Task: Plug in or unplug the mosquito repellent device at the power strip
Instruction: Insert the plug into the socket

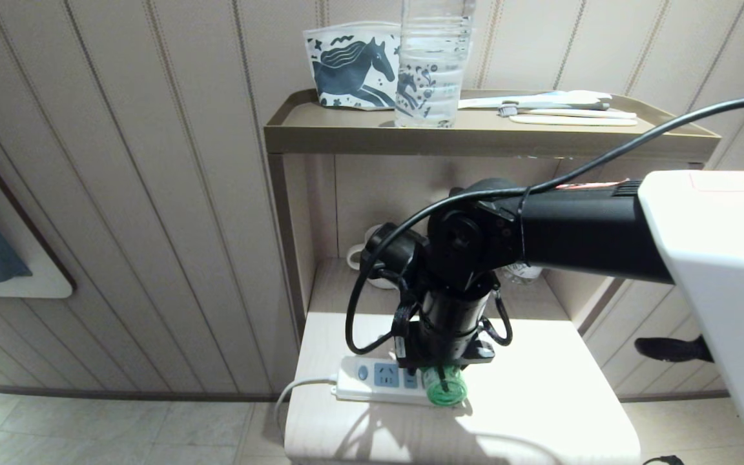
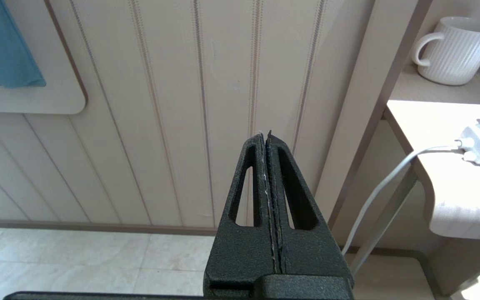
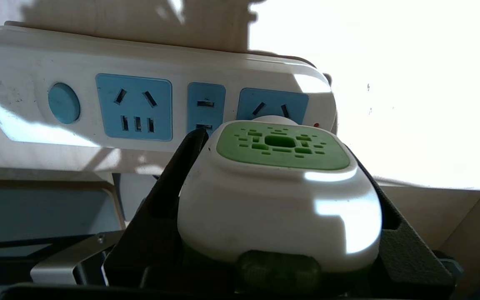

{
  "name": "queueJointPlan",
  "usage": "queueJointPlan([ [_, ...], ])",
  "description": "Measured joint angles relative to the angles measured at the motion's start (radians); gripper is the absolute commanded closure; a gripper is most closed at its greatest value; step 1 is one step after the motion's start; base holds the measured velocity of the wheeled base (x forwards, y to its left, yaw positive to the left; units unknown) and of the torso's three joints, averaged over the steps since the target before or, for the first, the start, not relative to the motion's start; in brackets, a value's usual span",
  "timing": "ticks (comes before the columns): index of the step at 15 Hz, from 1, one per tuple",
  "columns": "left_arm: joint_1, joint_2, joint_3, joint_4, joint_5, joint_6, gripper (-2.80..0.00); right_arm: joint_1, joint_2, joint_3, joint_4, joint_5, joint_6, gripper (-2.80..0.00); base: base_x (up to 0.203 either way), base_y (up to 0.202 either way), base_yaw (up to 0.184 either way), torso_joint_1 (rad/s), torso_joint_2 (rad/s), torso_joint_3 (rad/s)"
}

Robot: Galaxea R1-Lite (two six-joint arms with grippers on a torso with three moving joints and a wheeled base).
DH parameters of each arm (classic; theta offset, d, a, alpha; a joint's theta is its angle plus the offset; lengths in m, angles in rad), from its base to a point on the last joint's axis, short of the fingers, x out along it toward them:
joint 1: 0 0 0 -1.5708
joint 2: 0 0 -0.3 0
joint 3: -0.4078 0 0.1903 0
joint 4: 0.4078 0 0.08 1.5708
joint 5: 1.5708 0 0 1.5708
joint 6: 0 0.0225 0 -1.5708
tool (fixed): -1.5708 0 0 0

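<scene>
The right claw (image 3: 279,208) is clamped around the small mosquito repellent device (image 3: 279,200), a plug-in vaporizer with a white plug head, a green vented face and a translucent green bottle, its black fingers (image 3: 169,196) pressed against either side of the white body. In the head view the right arm reaches down from the right over the pale counter (image 1: 540,400), and the green bottle (image 1: 444,386) shows just below the claw at the right end of the long white plastic power strip (image 1: 372,378). The strip lies on the counter near its front left edge, with light-blue socket faces, a round blue button (image 3: 63,103) at its left end and a white cord (image 1: 294,391) dropping over the counter edge. The right wrist view shows the device's head right at the last blue socket (image 3: 273,106), covering its lower part; whether the pins are seated in it cannot be told. The left claw (image 2: 266,139) is clenched shut on nothing, held level to the left of the counter, facing the beige panelled wall (image 2: 161,104). A white ribbed mug (image 2: 452,52) stands at the back of the counter under the brown shelf (image 1: 475,135), which carries a clear water bottle (image 1: 433,64) and a horse-printed pouch (image 1: 352,68).
</scene>
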Motion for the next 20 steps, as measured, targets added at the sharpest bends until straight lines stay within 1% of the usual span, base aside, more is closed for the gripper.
queueJointPlan([
  [7, 0.000, 0.000, 0.000, 0.000, 0.000, 0.000, 0.00, -0.001, -0.004, 0.007, -0.018, -0.011, 0.005, 0.00, 0.000, 0.000, 0.000, 0.000, 0.00, 0.000],
  [9, 0.000, 0.000, 0.000, 0.000, 0.000, 0.000, 0.00, -0.001, -0.007, 0.014, -0.017, -0.011, 0.022, 0.00, 0.000, 0.000, 0.000, 0.000, 0.00, 0.000],
  [12, 0.000, 0.000, 0.000, 0.000, 0.000, 0.001, 0.00, -0.001, -0.008, 0.026, -0.016, -0.009, 0.025, 0.00, 0.000, 0.000, 0.000, 0.000, 0.00, 0.000],
  [15, 0.000, 0.000, 0.000, 0.000, 0.000, 0.000, 0.00, -0.001, -0.023, 0.041, -0.038, -0.006, 0.057, 0.00, 0.000, 0.000, 0.000, 0.000, 0.00, 0.000],
  [17, 0.000, 0.000, 0.000, 0.000, 0.000, 0.000, 0.00, -0.001, -0.043, 0.082, -0.084, -0.006, 0.072, 0.00, 0.000, 0.000, 0.000, 0.000, 0.00, 0.000],
  [20, 0.000, 0.000, 0.000, 0.000, 0.000, 0.000, 0.00, 0.000, -0.082, 0.185, -0.176, -0.004, 0.093, 0.00, 0.000, 0.000, 0.000, 0.000, 0.00, 0.000],
])
